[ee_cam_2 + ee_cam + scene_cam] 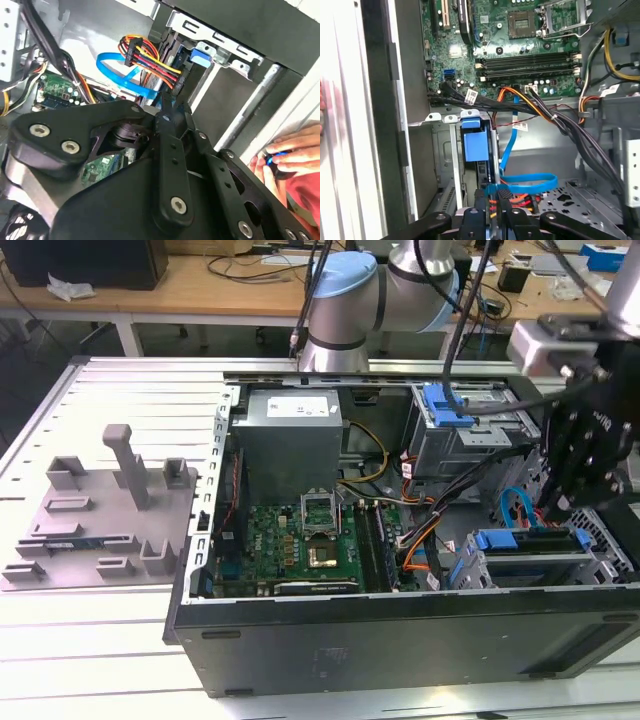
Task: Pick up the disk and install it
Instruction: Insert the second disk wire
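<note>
On the exterior view's left a grey plastic fixture (105,515) sits on the table (120,390), beside the open computer case (400,630) with its green motherboard (300,545) and grey power supply (290,430). Further right, the disk (530,550), with its blue bracket, sits in the lower drive cage at the case's near right corner. The gripper (557,502) hangs just above it; I cannot tell how its jaws stand.

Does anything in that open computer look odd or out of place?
No: a person's hands hold a small dark device, but outside the open computer case, away from the gripper working by the blue-bracketed disk. Otherwise loose cables drape across the inside, and nothing looks spilled or broken.
</note>
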`<action>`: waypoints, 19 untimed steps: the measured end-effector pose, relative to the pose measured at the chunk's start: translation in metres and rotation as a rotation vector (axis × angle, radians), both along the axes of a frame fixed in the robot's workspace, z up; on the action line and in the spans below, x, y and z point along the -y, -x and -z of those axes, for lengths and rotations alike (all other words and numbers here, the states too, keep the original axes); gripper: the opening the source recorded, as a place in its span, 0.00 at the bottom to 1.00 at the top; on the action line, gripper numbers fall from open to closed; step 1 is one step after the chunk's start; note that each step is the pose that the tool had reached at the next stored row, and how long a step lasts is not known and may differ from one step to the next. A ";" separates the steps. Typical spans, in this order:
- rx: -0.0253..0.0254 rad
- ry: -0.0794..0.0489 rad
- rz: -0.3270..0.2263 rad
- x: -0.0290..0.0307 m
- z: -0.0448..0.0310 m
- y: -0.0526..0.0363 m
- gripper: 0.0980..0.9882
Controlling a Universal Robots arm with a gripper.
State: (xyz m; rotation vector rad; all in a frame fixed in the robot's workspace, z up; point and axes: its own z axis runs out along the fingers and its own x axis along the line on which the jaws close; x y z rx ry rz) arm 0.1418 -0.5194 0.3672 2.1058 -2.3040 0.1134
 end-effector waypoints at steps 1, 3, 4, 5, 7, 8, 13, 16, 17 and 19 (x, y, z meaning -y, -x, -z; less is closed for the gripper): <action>0.0000 0.002 0.000 -0.0011 -0.0056 0.0000 0.16; 0.0004 0.005 0.000 -0.0031 -0.0145 0.0000 0.16; 0.0008 0.007 0.000 -0.0042 -0.0184 -0.0001 0.16; 0.0014 0.008 0.000 -0.0054 -0.0212 -0.0001 0.14; 0.0025 0.013 0.000 -0.0082 -0.0241 0.0001 0.07; 0.0026 0.016 0.000 -0.0091 -0.0241 0.0002 0.01; 0.0026 0.016 0.000 -0.0093 -0.0242 0.0002 0.01; 0.0026 0.016 0.000 -0.0093 -0.0241 0.0003 0.01; 0.0026 0.016 0.000 -0.0093 -0.0241 0.0003 0.01; 0.0026 0.016 0.000 -0.0094 -0.0241 0.0002 0.01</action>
